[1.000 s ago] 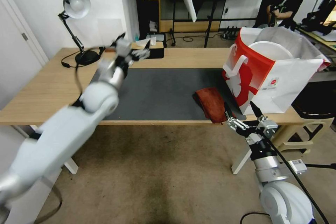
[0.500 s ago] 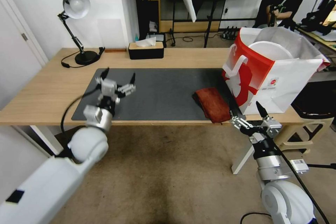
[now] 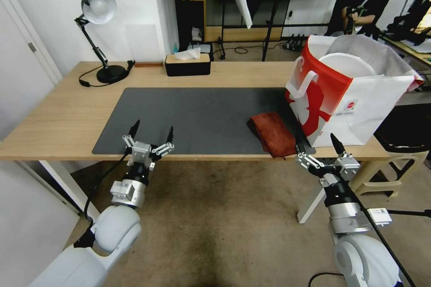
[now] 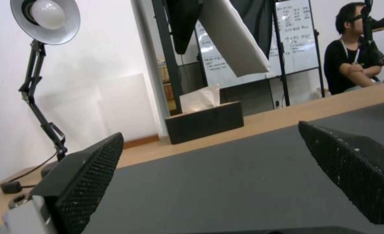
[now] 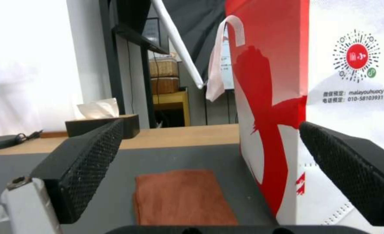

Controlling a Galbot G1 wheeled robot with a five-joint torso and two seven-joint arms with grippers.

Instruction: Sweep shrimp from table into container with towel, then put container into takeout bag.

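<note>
The red and white takeout bag [image 3: 334,92] stands open at the right end of the table [image 3: 58,112]. Inside it shows the round white container [image 3: 346,65]. The shrimp are out of view. The rust-brown towel [image 3: 273,133] lies flat on the dark mat [image 3: 197,114], just left of the bag. My right gripper [image 3: 316,142] hangs open at the table's front edge, facing the towel [image 5: 181,195] and the bag [image 5: 274,81], touching neither. My left gripper [image 3: 152,126] is open and empty at the front edge of the mat's left part.
A black tissue box [image 3: 187,63] and a desk lamp [image 3: 96,6] stand at the back left of the table. A beige stool [image 3: 395,161] sits right of the table. Carpet floor lies in front.
My left arm has drawn back from the rear of the table, near the tissue box, and dropped to the front edge. The right gripper has sunk slightly.
</note>
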